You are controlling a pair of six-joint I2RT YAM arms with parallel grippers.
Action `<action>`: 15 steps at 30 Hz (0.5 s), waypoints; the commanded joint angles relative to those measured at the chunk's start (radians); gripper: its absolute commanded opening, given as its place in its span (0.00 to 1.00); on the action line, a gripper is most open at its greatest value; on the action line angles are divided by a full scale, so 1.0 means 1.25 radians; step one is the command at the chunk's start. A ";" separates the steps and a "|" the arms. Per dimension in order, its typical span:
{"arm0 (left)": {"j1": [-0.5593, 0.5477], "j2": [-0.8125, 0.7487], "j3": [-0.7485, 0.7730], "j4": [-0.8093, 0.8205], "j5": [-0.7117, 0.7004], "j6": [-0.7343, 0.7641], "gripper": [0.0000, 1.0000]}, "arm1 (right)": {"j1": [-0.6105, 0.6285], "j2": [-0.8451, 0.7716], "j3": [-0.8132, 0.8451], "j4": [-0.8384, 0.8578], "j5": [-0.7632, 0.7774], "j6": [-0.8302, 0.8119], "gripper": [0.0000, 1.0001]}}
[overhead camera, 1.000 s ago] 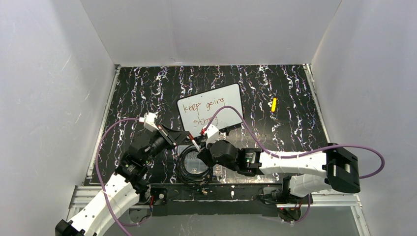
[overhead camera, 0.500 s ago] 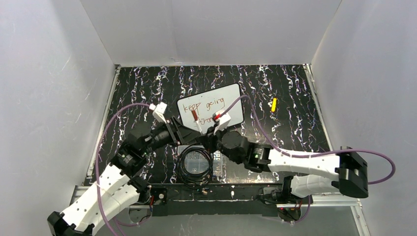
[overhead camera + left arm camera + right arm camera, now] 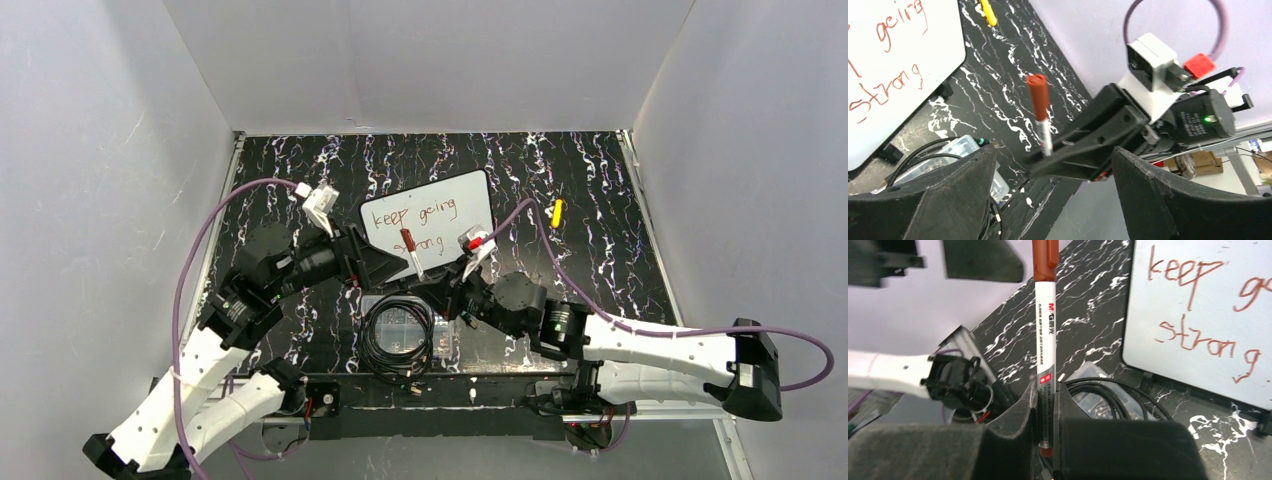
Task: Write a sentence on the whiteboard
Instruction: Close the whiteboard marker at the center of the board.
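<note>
The whiteboard (image 3: 428, 225) stands tilted at the table's middle, with the sentence (image 3: 415, 228) "keep going strong" in reddish-brown over two lines, also readable in the right wrist view (image 3: 1198, 330). A capped reddish-brown marker (image 3: 409, 250) stands upright in front of the board. My right gripper (image 3: 425, 283) is shut on its lower barrel (image 3: 1046, 405). My left gripper (image 3: 388, 262) is open just left of the marker and touches nothing. Through the left wrist view the marker (image 3: 1040, 117) stands beyond the wide-apart fingers (image 3: 923, 200).
A clear plastic box with coiled black cable (image 3: 400, 335) lies at the near edge below both grippers. A small yellow object (image 3: 557, 212) lies right of the board. White walls enclose the black marbled table (image 3: 280, 180) on three sides.
My left gripper has opened and moved up. My right arm has lifted the marker higher above the table.
</note>
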 commanded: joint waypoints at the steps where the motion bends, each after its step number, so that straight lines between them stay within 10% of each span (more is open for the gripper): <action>1: 0.000 0.038 0.043 -0.055 0.007 0.053 0.84 | 0.004 -0.049 -0.021 0.024 -0.102 -0.015 0.01; 6: 0.000 0.053 0.029 0.006 0.024 0.007 0.78 | 0.004 -0.047 -0.024 0.023 -0.142 -0.021 0.01; 15: -0.001 0.066 -0.020 0.077 0.051 -0.050 0.30 | 0.004 -0.025 -0.006 0.013 -0.145 -0.032 0.01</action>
